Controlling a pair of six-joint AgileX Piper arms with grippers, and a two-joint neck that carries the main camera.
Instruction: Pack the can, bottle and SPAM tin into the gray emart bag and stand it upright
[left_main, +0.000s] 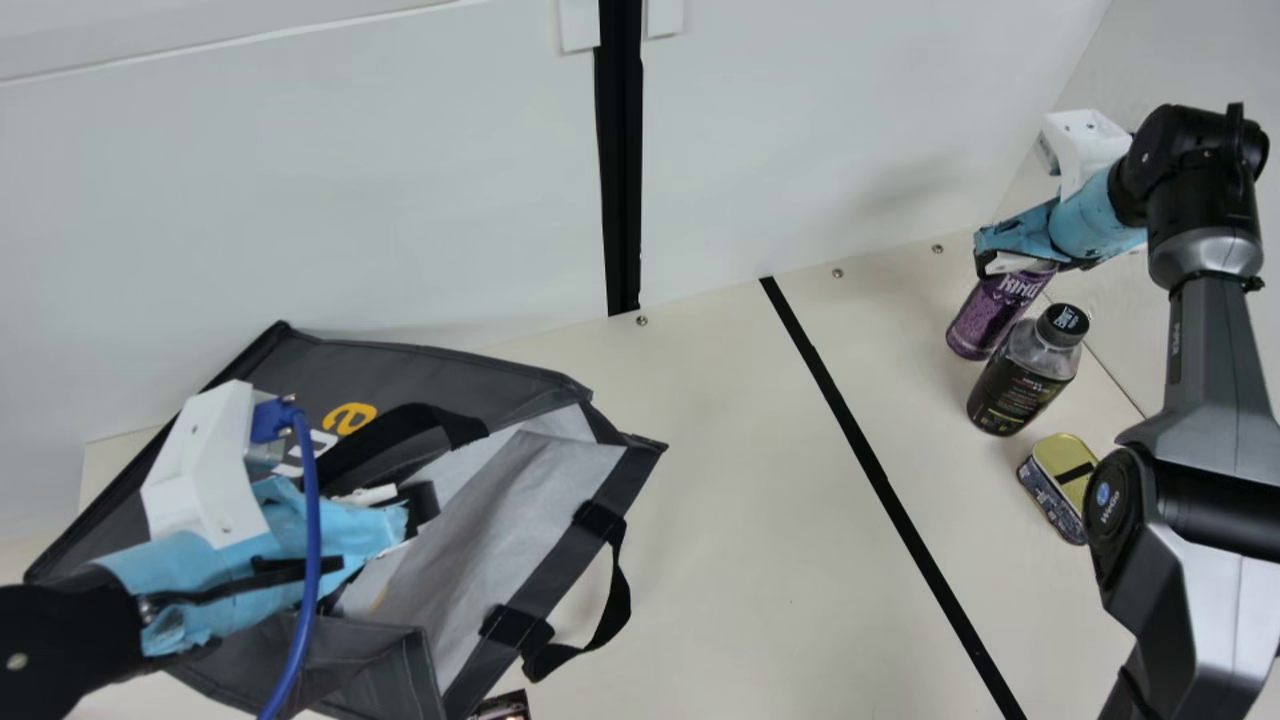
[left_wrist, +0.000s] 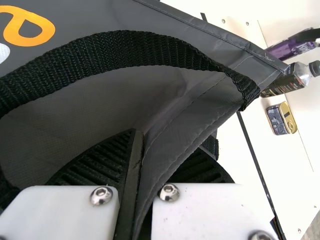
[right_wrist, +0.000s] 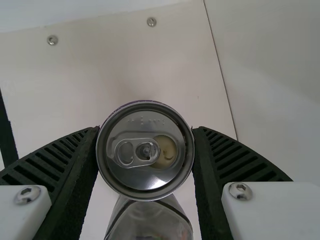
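In the main view, my left gripper (left_main: 408, 508) is at the mouth of the gray emart bag (left_main: 450, 375), which lies tilted with its opening facing right. The left wrist view has my left gripper (left_wrist: 137, 185) shut on a fold of the bag's side (left_wrist: 195, 117). My right gripper (left_main: 1018, 262) is at the top of the purple can (left_main: 985, 318). In the right wrist view, my right gripper (right_wrist: 145, 150) has its fingers against both sides of the can (right_wrist: 142, 175). The bottle (left_main: 1020, 385) stands close beside the can. Nearer the front is the SPAM tin (left_main: 1062, 478).
A white wall (left_main: 400, 180) runs along the table's back edge. Black tape (left_main: 870, 465) crosses the table between bag and items. A bag handle (left_main: 610, 610) loops onto the table. A small dark object (left_main: 503, 706) lies by the bag at the front.
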